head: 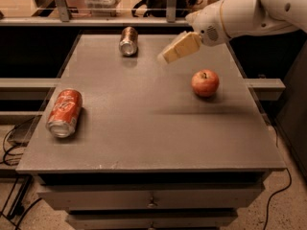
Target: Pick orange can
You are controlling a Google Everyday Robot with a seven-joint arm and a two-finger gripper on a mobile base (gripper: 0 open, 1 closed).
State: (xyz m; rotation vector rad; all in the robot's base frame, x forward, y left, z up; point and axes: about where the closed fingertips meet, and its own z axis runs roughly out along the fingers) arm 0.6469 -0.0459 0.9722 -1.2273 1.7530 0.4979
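The orange can (128, 40), dull coppery-brown with a shiny silver end, lies on its side at the far edge of the grey table (144, 128), left of centre. My gripper (167, 57) hangs above the table to the right of that can, a short gap away from it, with its cream fingers pointing down-left toward it. The white arm reaches in from the upper right. Nothing is in the gripper.
A bright red-orange can (64, 113) with white lettering lies on its side near the table's left edge. A red apple (205, 83) sits right of centre, below the arm. A shelf with clutter runs behind the table.
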